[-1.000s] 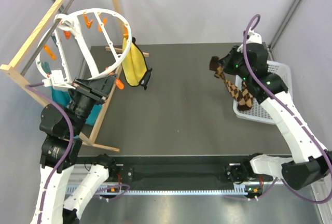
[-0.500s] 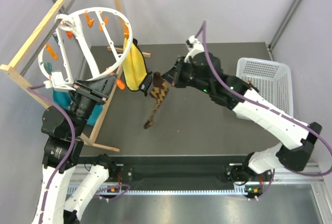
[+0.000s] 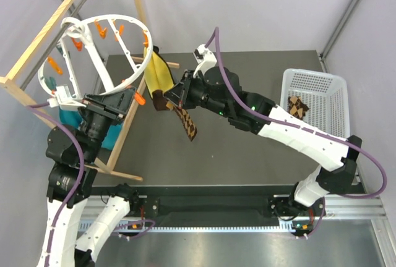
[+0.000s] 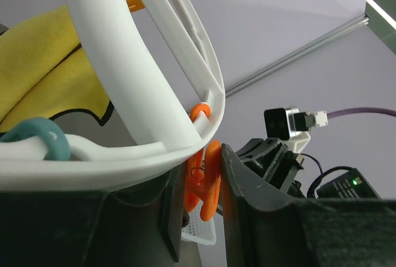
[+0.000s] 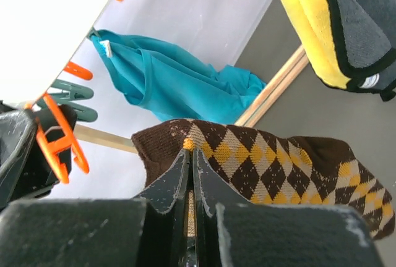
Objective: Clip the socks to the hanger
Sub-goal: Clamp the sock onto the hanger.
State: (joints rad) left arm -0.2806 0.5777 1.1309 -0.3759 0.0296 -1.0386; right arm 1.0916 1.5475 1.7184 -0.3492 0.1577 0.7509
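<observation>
Sock (image 3: 185,123) now nearer hanger (image 3: 124,15) | right gripper (image 5: 190,162) clamps it | left gripper (image 4: 201,188) squeezes orange clip (image 4: 209,167), mouth hidden

1. First sock (image 3: 185,123): brown-and-tan argyle with a dark brown end. It is pinched near that end between the closed fingers of the right gripper (image 5: 190,156), and the rest trails down above the table, just beside the hanger.
2. Second sock (image 3: 299,105): same pattern, lying crumpled in the white mesh basket (image 3: 312,88), well apart from the first.
3. Hanger (image 4: 124,63): white plastic ring with spokes, tilted, with orange clips around the rim. One orange clip (image 4: 204,180) sits between the left gripper (image 4: 199,174) fingers.
</observation>
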